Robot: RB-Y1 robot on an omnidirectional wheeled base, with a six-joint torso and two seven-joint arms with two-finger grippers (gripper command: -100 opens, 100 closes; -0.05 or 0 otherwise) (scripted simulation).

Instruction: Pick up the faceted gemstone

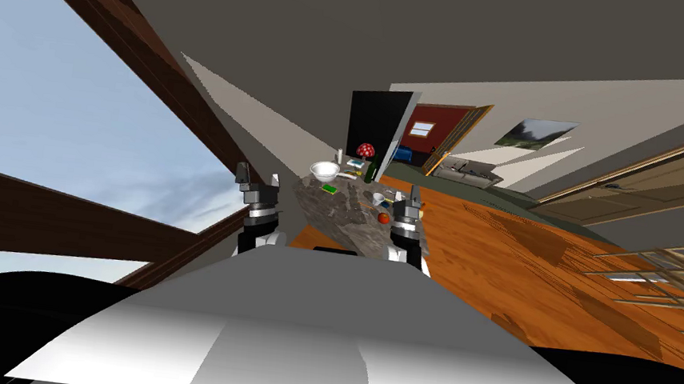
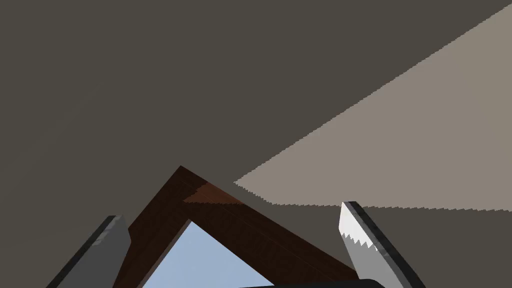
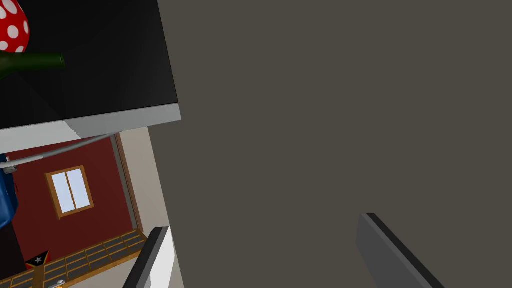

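A grey stone-patterned table stands just ahead of me, with several small things on it. I cannot pick out a faceted gemstone among them. My left gripper is raised beside the table's left edge, pointing upward, fingers wide open and empty; the left wrist view shows them parted. My right gripper is raised over the table's right side near an orange ball, and it is also open and empty.
On the table are a white bowl, a red white-spotted mushroom, a dark green bottle, a white cup and a green block. A large window is on the left, wooden floor on the right.
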